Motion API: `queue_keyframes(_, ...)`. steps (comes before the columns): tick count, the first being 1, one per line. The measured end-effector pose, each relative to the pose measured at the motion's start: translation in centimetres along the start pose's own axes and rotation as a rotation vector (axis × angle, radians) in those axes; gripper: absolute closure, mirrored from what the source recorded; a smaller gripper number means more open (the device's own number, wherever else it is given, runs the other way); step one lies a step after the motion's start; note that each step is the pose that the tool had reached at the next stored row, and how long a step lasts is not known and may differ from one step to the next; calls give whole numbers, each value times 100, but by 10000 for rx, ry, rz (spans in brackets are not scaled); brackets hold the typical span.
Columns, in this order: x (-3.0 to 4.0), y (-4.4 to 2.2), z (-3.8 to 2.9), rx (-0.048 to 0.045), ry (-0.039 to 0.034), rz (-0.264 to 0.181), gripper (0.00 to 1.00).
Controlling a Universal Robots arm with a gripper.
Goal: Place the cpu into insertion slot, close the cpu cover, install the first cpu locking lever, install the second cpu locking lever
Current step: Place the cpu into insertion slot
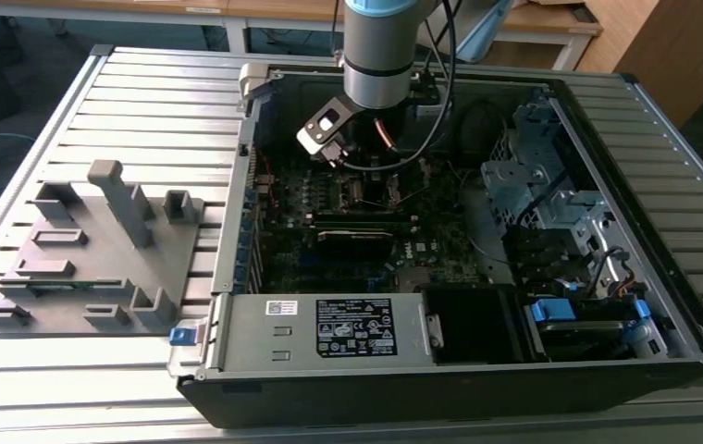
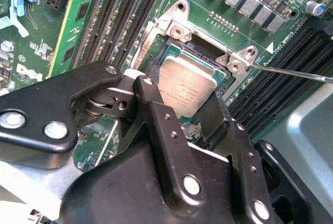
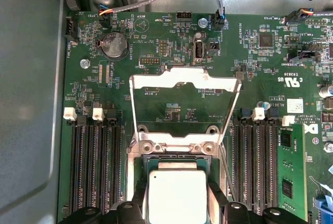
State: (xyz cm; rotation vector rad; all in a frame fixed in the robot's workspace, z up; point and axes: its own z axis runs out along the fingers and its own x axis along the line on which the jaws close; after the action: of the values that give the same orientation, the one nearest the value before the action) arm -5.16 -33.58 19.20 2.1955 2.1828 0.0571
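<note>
My fingers are clamped on two opp edges of the cpu, flat & square right over the slot, can't tell if seated; cover hinged open, clear.

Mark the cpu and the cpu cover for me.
cpu (image 3: 177,195): first wrist view, middle of its metal top.
cpu cover (image 3: 148,81): first wrist view, frame bar opposite the hinge.

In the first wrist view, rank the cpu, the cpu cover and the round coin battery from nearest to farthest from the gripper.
1. cpu, between the gripper's jaws.
2. cpu cover, swung open just beyond it.
3. coin battery, near the board's far edge.
</note>
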Motion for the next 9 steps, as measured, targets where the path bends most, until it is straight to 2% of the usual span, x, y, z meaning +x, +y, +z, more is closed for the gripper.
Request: queue_keyframes(9, 0, 0, 6, 0, 0, -1, 46)
